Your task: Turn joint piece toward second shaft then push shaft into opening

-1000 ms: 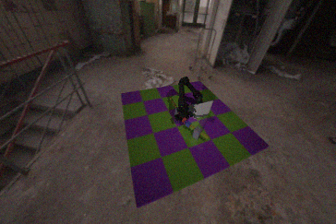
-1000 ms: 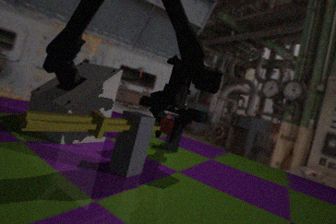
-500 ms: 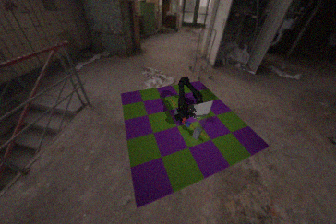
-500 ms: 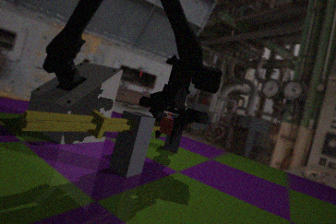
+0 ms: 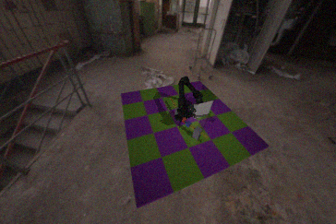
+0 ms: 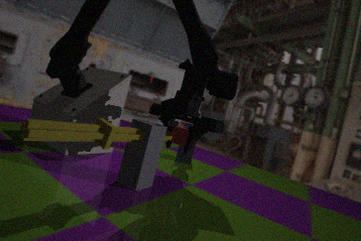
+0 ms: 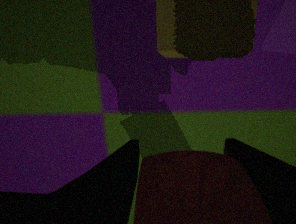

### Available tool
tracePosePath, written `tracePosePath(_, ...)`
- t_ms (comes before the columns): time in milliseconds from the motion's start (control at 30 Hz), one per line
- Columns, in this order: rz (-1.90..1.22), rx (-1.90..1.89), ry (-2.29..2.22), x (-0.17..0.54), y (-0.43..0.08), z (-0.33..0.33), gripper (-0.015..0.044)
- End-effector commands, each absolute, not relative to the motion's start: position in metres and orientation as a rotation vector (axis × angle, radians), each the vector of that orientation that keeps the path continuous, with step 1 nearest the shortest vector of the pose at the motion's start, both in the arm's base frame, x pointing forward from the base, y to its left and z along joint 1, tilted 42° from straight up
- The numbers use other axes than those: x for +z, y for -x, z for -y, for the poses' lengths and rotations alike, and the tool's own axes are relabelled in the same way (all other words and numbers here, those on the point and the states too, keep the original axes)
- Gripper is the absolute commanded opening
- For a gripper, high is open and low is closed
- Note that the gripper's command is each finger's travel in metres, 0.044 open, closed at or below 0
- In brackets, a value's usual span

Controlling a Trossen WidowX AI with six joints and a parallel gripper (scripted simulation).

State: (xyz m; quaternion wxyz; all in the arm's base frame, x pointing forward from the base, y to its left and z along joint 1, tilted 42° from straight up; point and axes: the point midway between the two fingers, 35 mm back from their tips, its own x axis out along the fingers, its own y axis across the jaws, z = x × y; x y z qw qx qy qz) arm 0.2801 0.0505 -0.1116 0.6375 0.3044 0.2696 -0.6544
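The joint piece [image 6: 180, 135] [image 7: 200, 190] is dark red and lies between the fingers of my gripper [image 7: 181, 146]. The gripper is open around it, with a thin gap beside the left finger in the wrist view; contact at the right finger cannot be told. Which way its opening points is hidden. The second shaft [image 6: 64, 130] is yellow, has a wider collar, and runs through an upright grey block [image 6: 144, 160] [image 5: 197, 133]. A yellow piece [image 7: 166, 30], probably this shaft's end, shows apart from the joint piece. The first shaft and its block are mostly hidden or dark.
A large grey box [image 6: 55, 103] with a white side stands behind the yellow shaft, near the arm. A pale panel [image 5: 203, 108] stands beside the arm. The arm's shadow falls across the purple and green checkered mat [image 5: 185, 170].
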Motion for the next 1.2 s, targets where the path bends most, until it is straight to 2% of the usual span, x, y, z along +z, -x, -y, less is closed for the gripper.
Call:
tracePosePath(0, -0.615, -1.496, -0.694, -0.112, -0.280, -0.050, 0.0331)
tracePosePath(133, -0.615, -1.496, -0.694, -0.112, -0.280, -0.050, 0.0436)
tracePosePath(167, -0.615, -1.496, -0.694, -0.112, -0.280, -0.050, 0.0440)
tracePosePath(1000, -0.528, -1.522, -0.597, -0.092, -0.279, -0.071, 0.0440)
tracePosePath(1167, -0.621, -1.476, -0.515, -0.085, -0.282, -0.078, 0.0440)
